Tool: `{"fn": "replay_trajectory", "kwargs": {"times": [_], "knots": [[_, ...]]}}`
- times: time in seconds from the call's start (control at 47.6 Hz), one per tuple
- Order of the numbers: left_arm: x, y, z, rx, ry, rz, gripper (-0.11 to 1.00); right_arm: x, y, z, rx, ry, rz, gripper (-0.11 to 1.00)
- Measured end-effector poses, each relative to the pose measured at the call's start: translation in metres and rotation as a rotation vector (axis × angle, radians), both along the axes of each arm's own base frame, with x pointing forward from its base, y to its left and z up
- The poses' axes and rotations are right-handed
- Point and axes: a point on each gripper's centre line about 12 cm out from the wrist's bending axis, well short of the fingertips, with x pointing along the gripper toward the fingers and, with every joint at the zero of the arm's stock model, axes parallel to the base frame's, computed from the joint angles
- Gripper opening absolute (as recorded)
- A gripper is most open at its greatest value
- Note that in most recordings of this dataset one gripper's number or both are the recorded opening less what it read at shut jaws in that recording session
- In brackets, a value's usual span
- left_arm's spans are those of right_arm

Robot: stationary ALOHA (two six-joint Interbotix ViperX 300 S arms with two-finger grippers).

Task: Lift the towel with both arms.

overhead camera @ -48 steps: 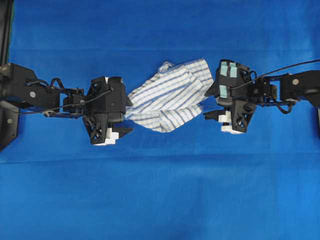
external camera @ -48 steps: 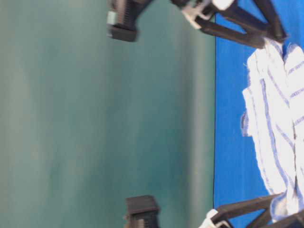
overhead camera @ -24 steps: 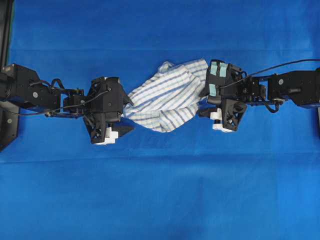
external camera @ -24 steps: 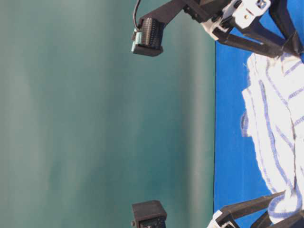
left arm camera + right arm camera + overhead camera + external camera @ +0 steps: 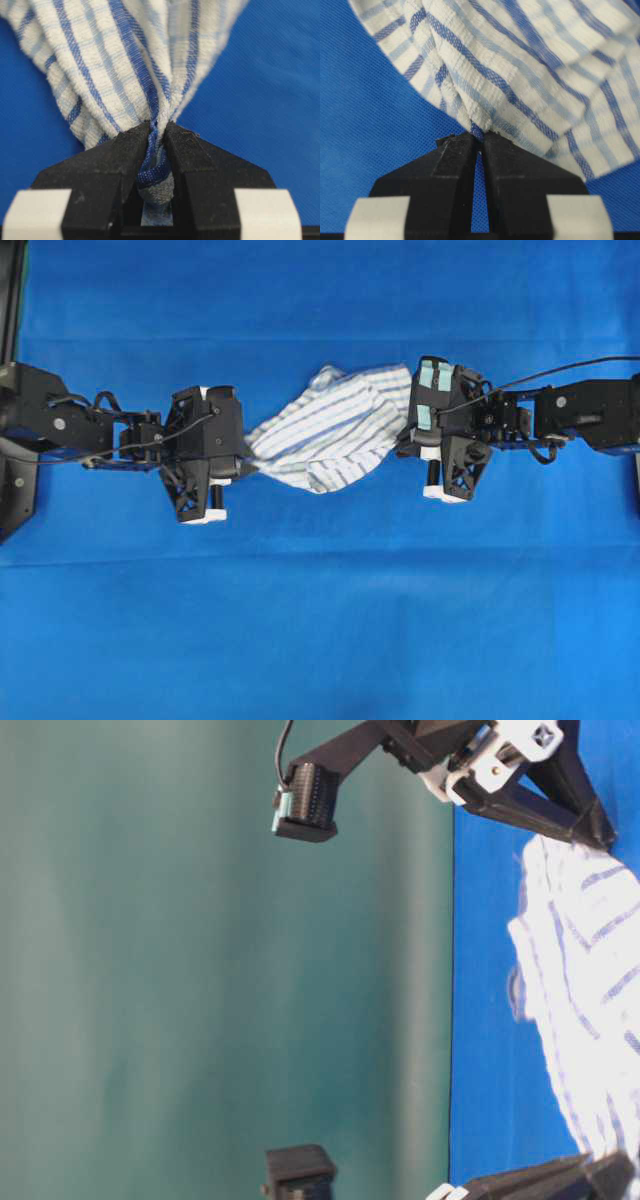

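Overhead exterior view: the towel (image 5: 325, 430) lies bunched on the blue cloth surface (image 5: 320, 620), a little above its middle and well clear of all four edges. Its long axis runs across the picture from left to right, tilted so that the left end sits lower and the right end higher, only the left end drawn to a narrow point. The stripes run roughly along that same line.

At the left end the left gripper (image 5: 240, 466) points rightward into the towel; at the right end the right gripper (image 5: 408, 440) points leftward into it.

Left wrist view: the two black fingers (image 5: 120, 160) of the left gripper (image 5: 156, 150) are pressed together on a gathered corner of the towel (image 5: 125, 65), a twisted blue-striped fold squeezed between them and fanning out beyond the tips over the blue surface (image 5: 270, 90).

Right wrist view: the right gripper (image 5: 481, 142) has its fingers (image 5: 455, 165) nearly together, a thin slit between them, the tips pinching the towel's (image 5: 520, 65) edge where the folds converge. The cloth spreads up and to the right above the blue surface (image 5: 365, 110).

Table-level view: the towel (image 5: 580, 950) shows at the right edge of the frame, stretched between a black finger at the top and another at the bottom corner; which arm is which I cannot tell there.

No brand, label or readable writing shows on the towel or the grippers.
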Motion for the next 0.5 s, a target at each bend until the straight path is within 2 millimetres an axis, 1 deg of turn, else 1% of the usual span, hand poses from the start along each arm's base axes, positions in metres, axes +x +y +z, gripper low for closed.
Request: {"fn": "replay_trajectory", "kwargs": {"times": [0.105, 0.21, 0.399, 0.504], "knots": [[-0.001, 0.0, 0.019, -0.005, -0.023, 0.005, 0.07, -0.002, 0.001, 0.015, 0.013, -0.011, -0.018, 0.05], [0.0, 0.0, 0.042, -0.024, -0.057, 0.023, 0.07, -0.007, 0.001, 0.04, 0.014, -0.036, -0.027, 0.05], [0.002, 0.0, 0.09, -0.052, -0.136, 0.04, 0.07, -0.015, 0.001, 0.093, -0.002, -0.113, -0.029, 0.05], [0.002, -0.001, 0.113, -0.054, -0.17, 0.039, 0.07, -0.018, 0.001, 0.126, -0.011, -0.16, -0.033, 0.05]]}}
